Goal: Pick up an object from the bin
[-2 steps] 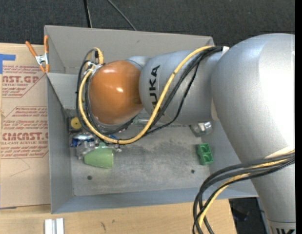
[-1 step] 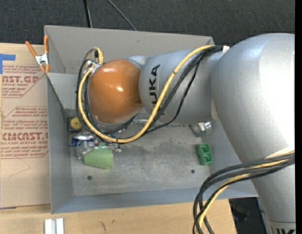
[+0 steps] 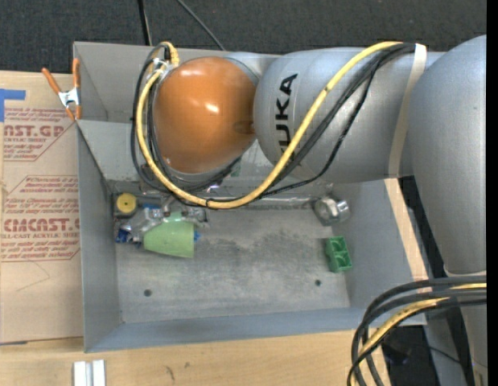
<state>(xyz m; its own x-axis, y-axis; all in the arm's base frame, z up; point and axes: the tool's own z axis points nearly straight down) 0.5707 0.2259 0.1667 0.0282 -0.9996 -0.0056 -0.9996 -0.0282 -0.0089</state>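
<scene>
**Q:** Grey metal bin [image 3: 249, 288], scuffed floor: where did the arm's orange cover [image 3: 202, 115] hang?

**A:** At frame left, over a pale green cone [image 3: 170, 238] beside a yellow disc [image 3: 125, 204]. The spread of the gripper [image 3: 174, 212] could not be told. The cone was judged light, stiff and smooth, best taken across its middle.

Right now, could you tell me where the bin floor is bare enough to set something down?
The widest bare floor lies between the pale green cone and the green block, down to the near wall. The left corner is crowded: cone, yellow disc, blue bits, arm overhead.
</scene>
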